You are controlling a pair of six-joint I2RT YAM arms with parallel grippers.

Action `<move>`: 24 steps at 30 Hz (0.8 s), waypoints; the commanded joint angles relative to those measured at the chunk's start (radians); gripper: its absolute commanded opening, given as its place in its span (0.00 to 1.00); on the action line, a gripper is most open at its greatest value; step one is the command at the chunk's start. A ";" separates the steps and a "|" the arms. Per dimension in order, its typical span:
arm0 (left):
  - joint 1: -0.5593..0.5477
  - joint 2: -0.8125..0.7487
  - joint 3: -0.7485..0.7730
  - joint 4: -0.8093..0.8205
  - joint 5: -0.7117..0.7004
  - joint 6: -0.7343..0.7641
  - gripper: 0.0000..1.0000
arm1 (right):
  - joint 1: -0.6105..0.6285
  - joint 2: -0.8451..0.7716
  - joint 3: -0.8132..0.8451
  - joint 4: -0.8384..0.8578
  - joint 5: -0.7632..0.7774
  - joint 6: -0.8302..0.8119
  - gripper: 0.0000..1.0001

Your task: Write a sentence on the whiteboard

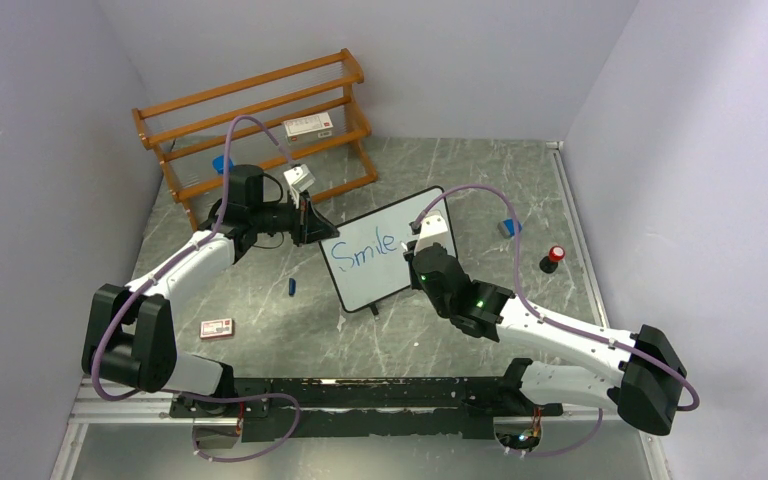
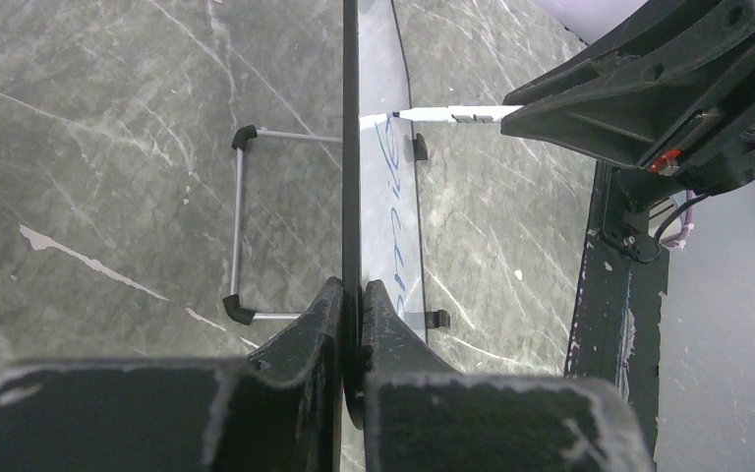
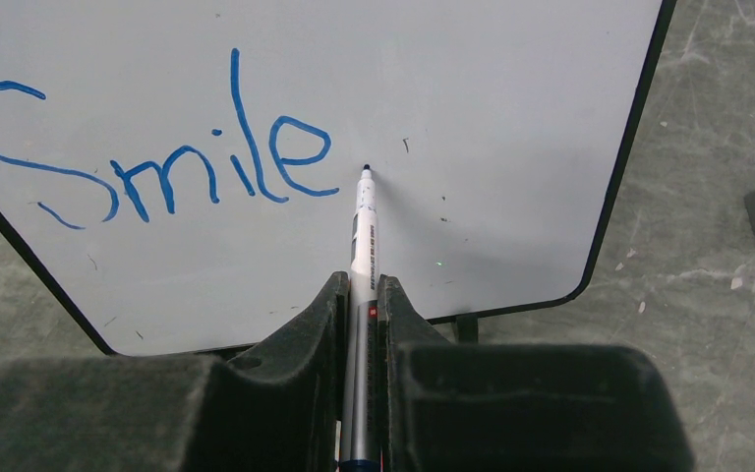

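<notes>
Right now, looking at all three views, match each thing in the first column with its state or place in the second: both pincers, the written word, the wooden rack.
Column one:
1. left pincer
2. right pincer
3. word "Smile"
4. wooden rack

Column two:
A. shut on the marker
B. standing at the far left of the table
C. shut on the edge of the whiteboard
D. written in blue on the whiteboard

Pairs: 1-C, 2-A, 3-D, 4-B.
</notes>
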 commanded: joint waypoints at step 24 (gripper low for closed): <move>0.006 0.018 0.016 -0.045 -0.018 0.058 0.05 | -0.020 -0.140 -0.021 -0.075 0.005 -0.017 0.00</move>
